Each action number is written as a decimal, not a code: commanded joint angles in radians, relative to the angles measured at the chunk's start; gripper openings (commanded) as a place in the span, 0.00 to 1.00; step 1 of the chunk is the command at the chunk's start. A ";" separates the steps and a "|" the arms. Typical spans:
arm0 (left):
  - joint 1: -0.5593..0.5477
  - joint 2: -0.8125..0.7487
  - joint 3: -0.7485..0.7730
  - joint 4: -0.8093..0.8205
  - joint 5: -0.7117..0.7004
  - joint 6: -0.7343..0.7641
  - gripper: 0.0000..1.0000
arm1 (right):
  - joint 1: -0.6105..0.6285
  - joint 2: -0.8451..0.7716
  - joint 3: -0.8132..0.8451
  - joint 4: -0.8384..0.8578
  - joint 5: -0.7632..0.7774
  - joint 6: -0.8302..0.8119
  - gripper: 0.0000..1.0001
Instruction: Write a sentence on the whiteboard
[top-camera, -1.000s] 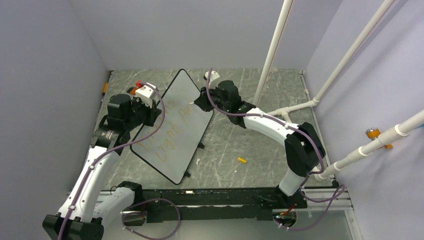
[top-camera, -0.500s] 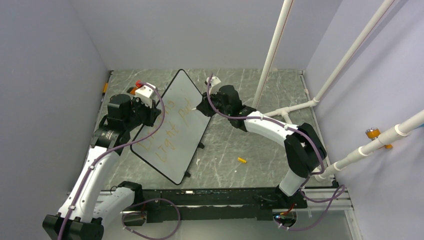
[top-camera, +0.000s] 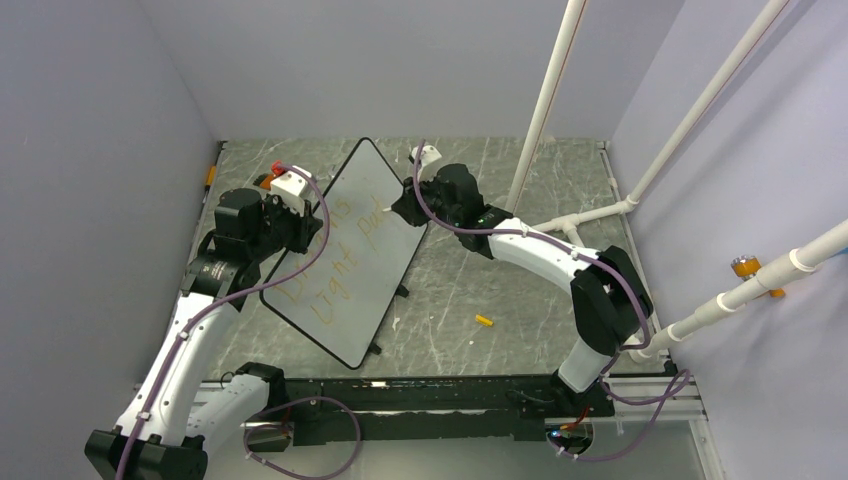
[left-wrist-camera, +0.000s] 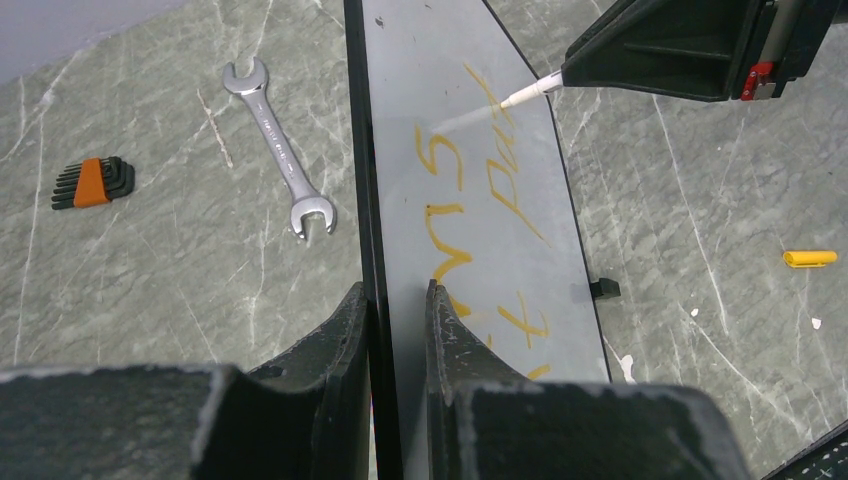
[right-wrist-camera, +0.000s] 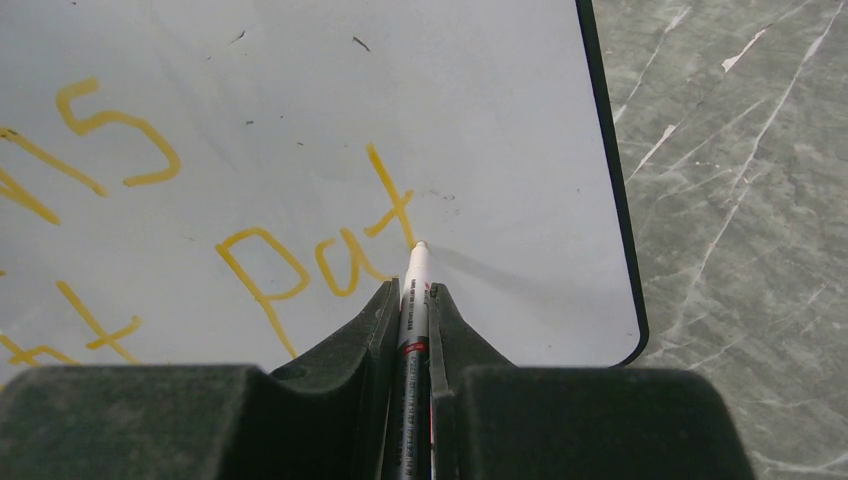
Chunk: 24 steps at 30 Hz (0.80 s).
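Left gripper (left-wrist-camera: 397, 297) pinched the whiteboard (left-wrist-camera: 470, 80) by its thin black rim, and the glossy, round-cornered panel stood tilted on the marbled table (left-wrist-camera: 700, 200). Right gripper (right-wrist-camera: 413, 292) clamped a slim white marker (right-wrist-camera: 415, 268), its tip touching the orange-yellow sentence (right-wrist-camera: 262, 262) at "Pat". A steel wrench (left-wrist-camera: 280, 150) lay beside.

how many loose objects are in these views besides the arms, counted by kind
whiteboard: 1
marker: 1
wrench: 1
hex key set: 1
small yellow piece on the table: 1
total: 5
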 joint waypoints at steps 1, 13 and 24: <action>-0.020 0.015 -0.034 -0.150 0.043 0.086 0.00 | 0.004 -0.008 0.025 0.021 0.015 -0.018 0.00; -0.020 0.013 -0.034 -0.150 0.045 0.087 0.00 | 0.003 -0.075 0.029 0.016 0.045 -0.024 0.00; -0.021 0.012 -0.036 -0.150 0.048 0.086 0.00 | 0.000 0.011 0.182 0.002 0.047 -0.026 0.00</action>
